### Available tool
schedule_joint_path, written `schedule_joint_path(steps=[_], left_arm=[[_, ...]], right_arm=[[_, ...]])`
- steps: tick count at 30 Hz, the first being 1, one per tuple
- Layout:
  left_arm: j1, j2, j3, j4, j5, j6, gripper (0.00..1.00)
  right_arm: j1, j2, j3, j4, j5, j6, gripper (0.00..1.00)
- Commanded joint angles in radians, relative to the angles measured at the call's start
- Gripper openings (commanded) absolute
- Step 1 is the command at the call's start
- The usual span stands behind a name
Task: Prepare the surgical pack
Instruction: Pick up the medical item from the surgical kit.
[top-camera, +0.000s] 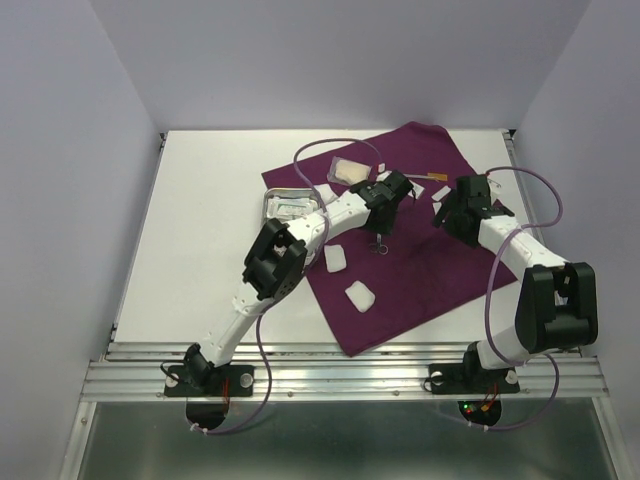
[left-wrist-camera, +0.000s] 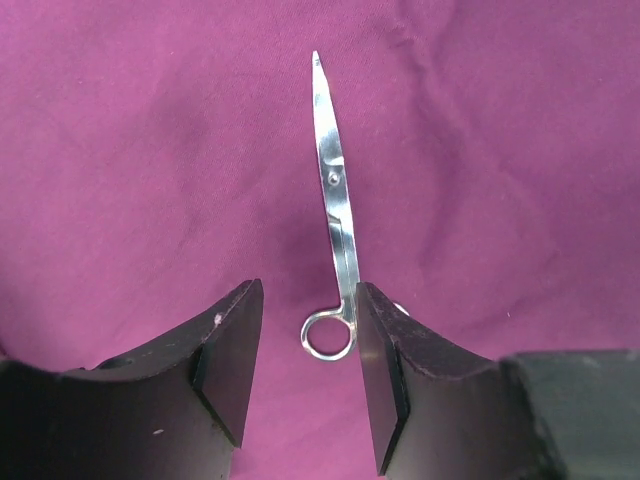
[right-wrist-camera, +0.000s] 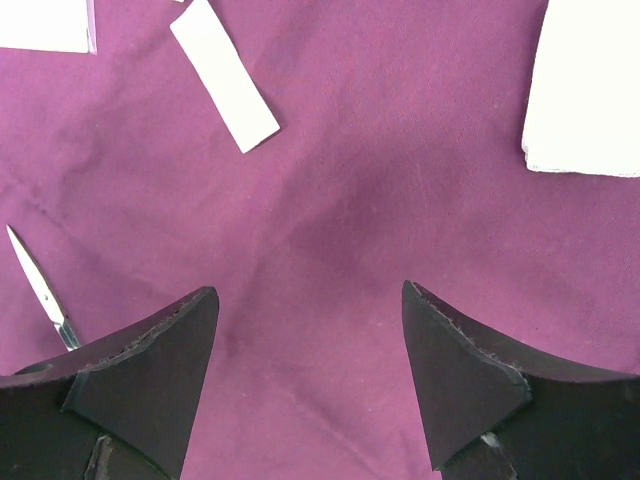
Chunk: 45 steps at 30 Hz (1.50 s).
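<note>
Silver scissors (left-wrist-camera: 335, 190) lie flat on the dark-purple cloth (top-camera: 420, 270), blades pointing away from my left wrist camera. My left gripper (left-wrist-camera: 308, 300) is open just above them. One ring handle sits between its jaws, close against the right finger (left-wrist-camera: 385, 370); the other ring is mostly hidden behind that finger. My right gripper (right-wrist-camera: 309, 290) is open over bare cloth with nothing between its fingers. The scissors' tip (right-wrist-camera: 35, 275) shows at the left of the right wrist view. The steel tray (top-camera: 268, 203) stands at the cloth's left corner with a clear packet in it.
Two white gauze squares (top-camera: 336, 258) (top-camera: 360, 296) lie on the cloth near the left arm. Another packet (top-camera: 350, 170) rests at the cloth's far side. A white strip (right-wrist-camera: 224, 75) and a white pad (right-wrist-camera: 585, 90) lie ahead of the right gripper.
</note>
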Motion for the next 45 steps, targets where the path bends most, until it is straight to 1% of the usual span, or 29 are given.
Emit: schedule_joint_path(steps=[1,5,6,9,17,27,30,36,38,41,44,45], left_arm=[[-0.007,0.024,0.079,-0.035,-0.036,-0.024,0.52],[-0.009,0.07,0.122,-0.037,-0.022,-0.022,0.49],[-0.01,0.088,0.139,-0.04,-0.019,-0.021,0.46],[-0.016,0.113,0.159,-0.049,-0.024,-0.021,0.43],[-0.036,0.119,0.151,-0.049,-0.048,-0.022,0.36],[-0.062,0.159,0.185,-0.079,-0.088,-0.014,0.35],[-0.067,0.158,0.18,-0.078,-0.087,-0.011,0.38],[-0.067,0.142,0.151,-0.056,-0.079,-0.011,0.39],[-0.069,0.145,0.151,-0.059,-0.073,-0.01,0.41],[-0.067,0.156,0.15,-0.064,-0.053,-0.011,0.41],[-0.067,0.161,0.141,-0.061,-0.033,-0.016,0.35],[-0.067,0.161,0.138,-0.061,-0.026,-0.019,0.3]], right_arm=[[-0.002,-0.034,0.003,0.002,0.002,-0.016,0.79],[-0.002,-0.039,-0.007,0.002,0.004,-0.016,0.79],[-0.002,-0.037,-0.011,0.001,0.001,-0.013,0.79],[-0.002,-0.039,-0.014,0.002,-0.002,-0.01,0.79],[-0.002,-0.034,-0.02,0.004,-0.008,-0.008,0.79],[-0.002,-0.036,-0.028,0.004,-0.01,-0.007,0.79],[-0.002,-0.036,-0.028,0.007,-0.011,-0.007,0.79],[-0.002,-0.036,-0.027,0.005,-0.016,-0.007,0.79],[-0.002,-0.036,-0.027,0.007,-0.015,-0.007,0.79],[-0.002,-0.034,-0.027,0.005,-0.018,-0.007,0.79],[-0.002,-0.039,-0.027,0.007,-0.019,-0.005,0.79],[-0.002,-0.04,-0.028,0.005,-0.018,-0.005,0.79]])
